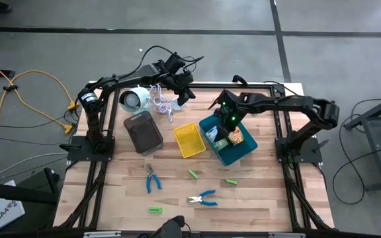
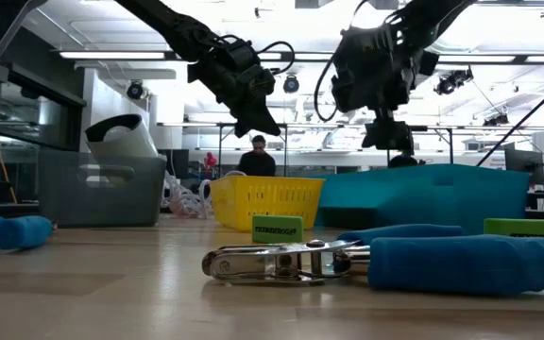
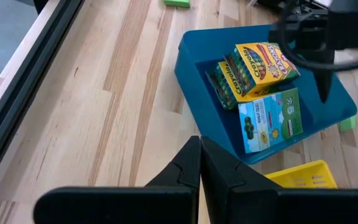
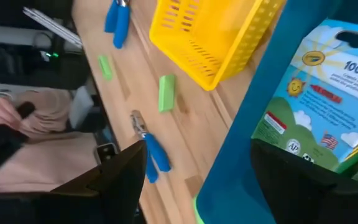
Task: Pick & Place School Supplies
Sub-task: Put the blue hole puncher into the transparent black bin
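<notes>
While the right gripper [image 1: 225, 127] hung over the blue tray [image 1: 246, 152] with its fingers spread wide and nothing between them, the crayon boxes [image 3: 253, 70] and a pale printed pack [image 3: 271, 119] lay inside that tray, directly beneath it. Just beside the blue tray sat the yellow tray [image 1: 189, 140], and beyond that the grey tray [image 1: 142, 131]. On the bare wood nearer the front edge lay two blue-handled pliers [image 1: 153, 179], the second pair [image 1: 204, 198] well apart from the first, with small green blocks [image 1: 193, 174] scattered between and around them, one [image 1: 154, 209] close to the front edge. The left gripper [image 1: 182, 92] waited at the back of the table, fingers pressed together on nothing, near a white round device [image 1: 132, 99] and its cord.
</notes>
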### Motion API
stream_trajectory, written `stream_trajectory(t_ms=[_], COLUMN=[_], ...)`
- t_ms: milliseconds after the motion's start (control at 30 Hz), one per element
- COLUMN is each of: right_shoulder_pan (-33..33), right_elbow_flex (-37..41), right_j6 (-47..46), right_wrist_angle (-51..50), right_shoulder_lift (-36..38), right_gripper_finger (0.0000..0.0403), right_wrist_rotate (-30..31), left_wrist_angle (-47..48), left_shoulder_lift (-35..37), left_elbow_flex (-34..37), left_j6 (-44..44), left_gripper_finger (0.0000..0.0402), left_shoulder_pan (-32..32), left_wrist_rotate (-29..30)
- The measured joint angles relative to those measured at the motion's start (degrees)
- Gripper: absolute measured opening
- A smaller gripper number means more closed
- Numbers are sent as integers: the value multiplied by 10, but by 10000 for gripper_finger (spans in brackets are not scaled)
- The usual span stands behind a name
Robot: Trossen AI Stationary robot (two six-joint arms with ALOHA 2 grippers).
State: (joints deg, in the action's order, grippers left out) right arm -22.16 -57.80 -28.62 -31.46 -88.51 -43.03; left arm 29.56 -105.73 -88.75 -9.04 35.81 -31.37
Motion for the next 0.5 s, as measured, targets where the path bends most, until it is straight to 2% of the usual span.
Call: stream_trajectory(t_ms=[200, 400, 500], right_shoulder_pan=[-36, -63, -71], right_elbow_flex=[0, 0, 0], right_j6=[-2, 65, 80], right_wrist_angle=[0, 7, 25], right_shoulder_lift=[0, 8, 23], right_gripper_finger=[275, 275, 275], right_wrist_rotate=[-15, -24, -5], left_wrist_angle=[0, 0, 0], left_shoulder_lift=[7, 50, 76], left_elbow_flex=[0, 0, 0], left_j6=[0, -18, -28], left_gripper_finger=[1, 1, 1], left_shoulder_pan=[1, 3, 3], left_wrist_rotate=[-1, -6, -14])
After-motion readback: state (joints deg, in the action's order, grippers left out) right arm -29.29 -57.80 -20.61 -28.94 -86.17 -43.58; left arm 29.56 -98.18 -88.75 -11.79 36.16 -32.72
